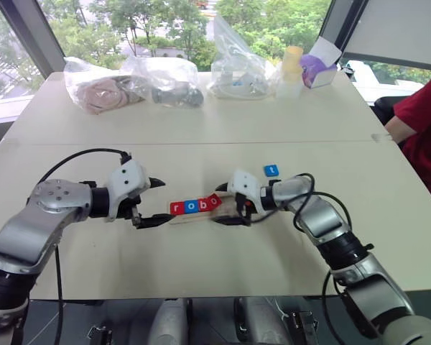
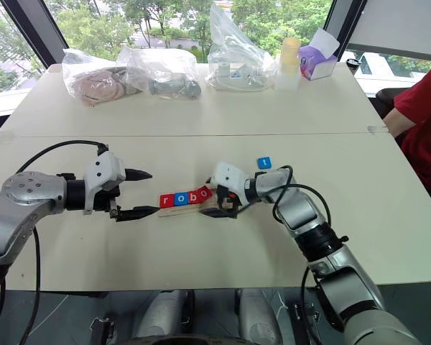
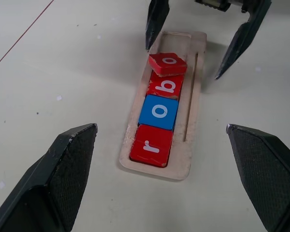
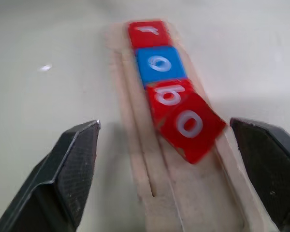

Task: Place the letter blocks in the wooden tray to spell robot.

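The wooden tray (image 1: 201, 215) is flanked end-on by both wide-spread, empty grippers, left gripper (image 1: 153, 203) and right gripper (image 1: 231, 208). A skewed red o block (image 3: 167, 64) is seen just before the right one; the blue t block (image 1: 271, 170) lies apart on the table (image 1: 201, 136).

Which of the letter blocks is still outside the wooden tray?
The blue t block, lying alone on the table beyond the right arm. The r, blue o, b and crooked red o are in the wooden tray.

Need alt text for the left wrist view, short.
A wooden tray on a pale table holds blocks r, o, b, with a second red o lying crooked across b's far edge. Open left gripper fingers frame it; the open right gripper stands at the far end.
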Robot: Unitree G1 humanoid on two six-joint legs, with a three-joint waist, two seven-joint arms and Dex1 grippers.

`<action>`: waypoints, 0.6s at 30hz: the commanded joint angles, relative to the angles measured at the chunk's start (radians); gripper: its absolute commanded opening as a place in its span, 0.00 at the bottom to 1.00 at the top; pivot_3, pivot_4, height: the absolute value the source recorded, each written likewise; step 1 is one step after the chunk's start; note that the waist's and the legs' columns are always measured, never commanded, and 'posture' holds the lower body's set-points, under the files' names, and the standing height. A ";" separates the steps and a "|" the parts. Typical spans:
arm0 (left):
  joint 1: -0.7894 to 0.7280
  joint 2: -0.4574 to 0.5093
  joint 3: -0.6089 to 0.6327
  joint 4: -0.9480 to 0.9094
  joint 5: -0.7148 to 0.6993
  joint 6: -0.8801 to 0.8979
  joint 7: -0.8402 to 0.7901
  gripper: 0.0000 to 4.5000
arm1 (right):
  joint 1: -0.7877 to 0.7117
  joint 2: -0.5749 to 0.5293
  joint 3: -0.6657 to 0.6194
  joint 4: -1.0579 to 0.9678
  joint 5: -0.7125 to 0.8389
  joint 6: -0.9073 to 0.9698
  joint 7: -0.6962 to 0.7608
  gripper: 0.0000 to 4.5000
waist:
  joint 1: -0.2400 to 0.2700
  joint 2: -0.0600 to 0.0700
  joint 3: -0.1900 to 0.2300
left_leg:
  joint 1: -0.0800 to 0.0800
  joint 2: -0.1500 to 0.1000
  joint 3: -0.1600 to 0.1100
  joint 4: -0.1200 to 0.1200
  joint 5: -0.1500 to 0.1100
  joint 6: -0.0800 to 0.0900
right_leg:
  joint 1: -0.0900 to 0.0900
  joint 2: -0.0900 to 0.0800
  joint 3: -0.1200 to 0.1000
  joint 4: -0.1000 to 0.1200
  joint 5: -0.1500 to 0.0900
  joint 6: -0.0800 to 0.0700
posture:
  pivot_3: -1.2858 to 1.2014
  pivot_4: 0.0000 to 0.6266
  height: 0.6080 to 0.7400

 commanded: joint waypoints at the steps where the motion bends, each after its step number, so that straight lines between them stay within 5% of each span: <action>1: -0.002 0.010 0.019 -0.028 0.006 -0.003 0.006 1.00 | -0.018 0.026 -0.068 -0.094 0.069 0.192 -0.060 0.99 | 0.002 0.000 0.000 | 0.000 0.000 0.000 0.000 0.000 0.000 | 0.000 0.000 0.000 0.000 0.000 0.000 | 0.52 0.24 1.00; 18: -0.016 0.002 0.005 -0.003 0.022 -0.023 0.006 1.00 | 0.085 0.058 -0.056 -0.322 0.111 0.430 -0.318 0.99 | 0.000 0.000 0.000 | 0.000 -0.001 0.000 0.000 0.000 0.000 | -0.001 0.000 0.000 0.000 0.000 0.000 | 0.52 0.24 1.00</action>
